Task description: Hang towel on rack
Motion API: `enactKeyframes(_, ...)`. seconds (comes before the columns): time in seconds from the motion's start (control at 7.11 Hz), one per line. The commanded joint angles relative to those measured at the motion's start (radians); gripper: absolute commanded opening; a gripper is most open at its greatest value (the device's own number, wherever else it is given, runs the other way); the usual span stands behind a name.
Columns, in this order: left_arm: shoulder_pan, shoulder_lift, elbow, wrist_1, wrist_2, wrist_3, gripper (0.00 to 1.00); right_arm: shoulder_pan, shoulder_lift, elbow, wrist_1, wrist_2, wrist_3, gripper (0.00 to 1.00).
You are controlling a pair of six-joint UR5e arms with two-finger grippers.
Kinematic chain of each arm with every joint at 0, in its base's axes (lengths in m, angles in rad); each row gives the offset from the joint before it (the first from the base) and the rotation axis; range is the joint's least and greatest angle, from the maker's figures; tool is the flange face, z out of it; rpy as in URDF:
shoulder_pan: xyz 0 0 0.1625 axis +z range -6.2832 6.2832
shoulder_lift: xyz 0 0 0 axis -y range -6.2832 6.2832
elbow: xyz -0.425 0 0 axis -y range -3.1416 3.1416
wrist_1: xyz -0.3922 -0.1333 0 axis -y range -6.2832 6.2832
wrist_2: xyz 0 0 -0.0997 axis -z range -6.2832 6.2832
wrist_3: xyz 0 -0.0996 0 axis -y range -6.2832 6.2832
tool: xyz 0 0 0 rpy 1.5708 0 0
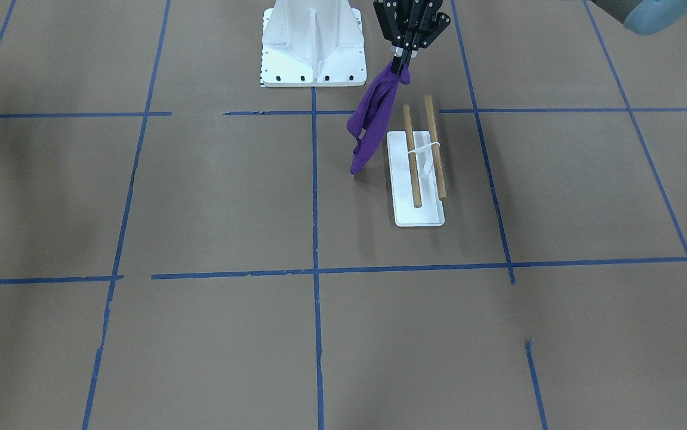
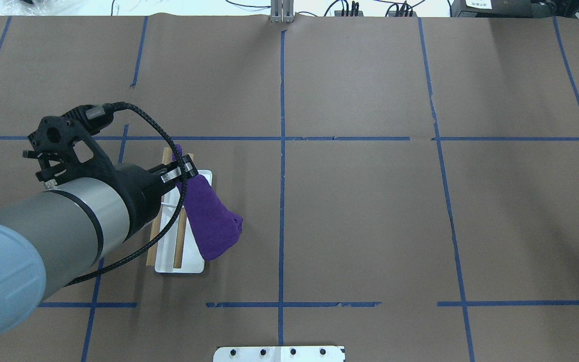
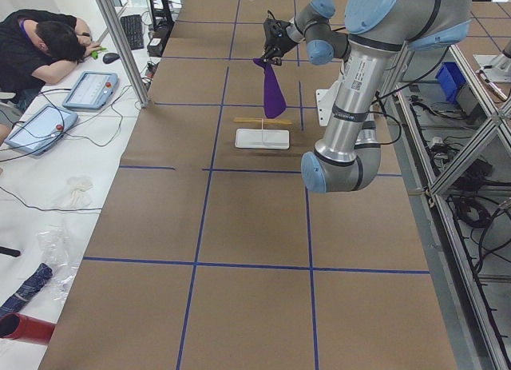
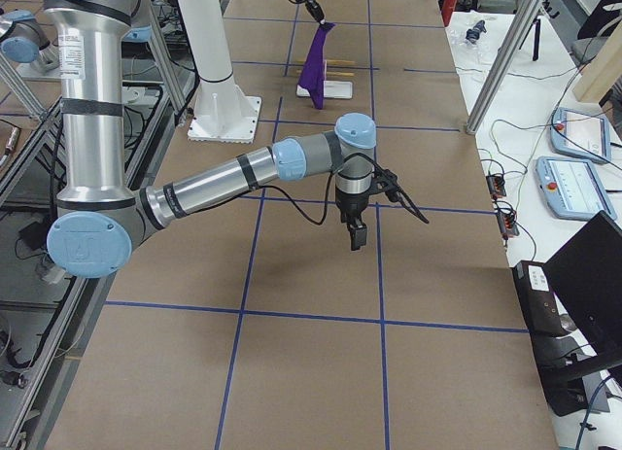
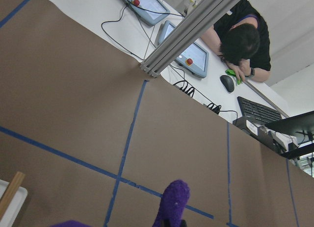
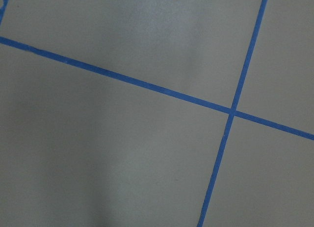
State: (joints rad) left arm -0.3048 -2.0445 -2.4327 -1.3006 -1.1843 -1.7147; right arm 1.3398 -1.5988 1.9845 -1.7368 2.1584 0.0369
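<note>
My left gripper (image 1: 401, 64) is shut on the top end of the deep-purple towel (image 1: 372, 122), which hangs down in a bunched strip. The towel hangs beside the rack (image 1: 418, 209), on its side toward the table's middle, and does not lie over the two brown dowels (image 1: 412, 156). From overhead the gripper (image 2: 184, 170) is above the rack's far end and the towel (image 2: 211, 216) covers part of the white base (image 2: 178, 266). The left wrist view shows a towel tip (image 5: 171, 202). My right gripper (image 4: 357, 238) hovers over bare table, far from the rack; I cannot tell whether it is open.
The big white bolted pedestal (image 1: 313, 48) stands at the robot's side of the table, near the rack. Blue tape lines cross the brown table cover. An operator (image 3: 44, 38) sits at the far end with tablets (image 3: 86, 89) and an aluminium post (image 3: 124, 42).
</note>
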Motion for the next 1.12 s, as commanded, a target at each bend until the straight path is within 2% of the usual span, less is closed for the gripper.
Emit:
enactKeyframes(0.0, -0.002, 0.086, -0.104, 0.156, 0.019, -0.016, 0.0, 0.024, -0.009, -0.016, -0.004, 0.049, -0.017, 1.0)
enactKeyframes(0.14, -0.066, 0.189, -0.142, 0.156, 0.015, -0.013, 0.0, 0.033, -0.01, -0.018, -0.004, 0.075, -0.017, 1.0)
enactKeyframes(0.42, -0.088, 0.283, -0.12, 0.156, 0.02, -0.005, 0.0, 0.038, -0.048, -0.027, 0.003, 0.133, -0.011, 1.0)
enactKeyframes(0.84, -0.088, 0.29, -0.011, 0.156, 0.02, -0.014, 0.0, 0.044, -0.026, -0.039, 0.014, 0.127, -0.008, 1.0)
enactKeyframes(0.98, -0.088, 0.291, 0.003, 0.153, 0.02, -0.011, 0.84, 0.053, -0.02, -0.038, 0.014, 0.127, -0.011, 1.0)
